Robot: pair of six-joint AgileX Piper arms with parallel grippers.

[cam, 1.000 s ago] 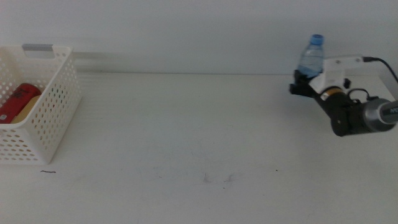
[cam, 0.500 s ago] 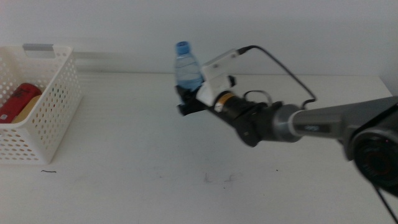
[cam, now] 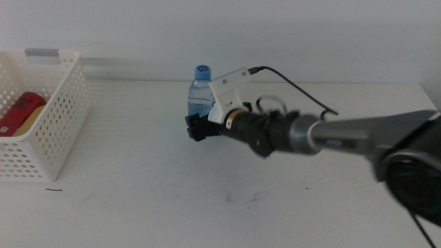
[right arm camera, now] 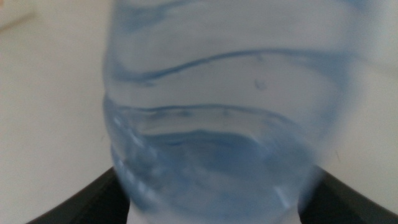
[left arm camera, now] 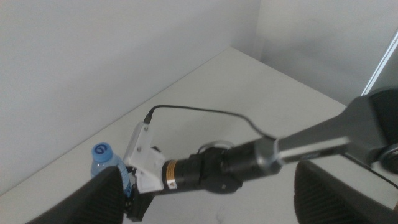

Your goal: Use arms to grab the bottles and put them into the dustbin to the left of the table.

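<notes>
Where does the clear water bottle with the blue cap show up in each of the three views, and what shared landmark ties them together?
Middle view: water bottle upright near the table's centre, in the right gripper.
Left wrist view: bottle low at the left, blue cap up, beside the left gripper's own jaw.
Right wrist view: bottle fills the frame, blurred, between the right gripper's jaws.
Shared landmark: the bottle's blue cap, seen in the middle and left wrist views.

My right gripper [cam: 198,128] hides the water bottle's [cam: 200,95] lower body. In my right wrist view the bottle fills the frame, blurred, cap cut off. The dustbin [cam: 60,124] is cut off at the edge, and its wall half hides the red can [cam: 19,112].
</notes>
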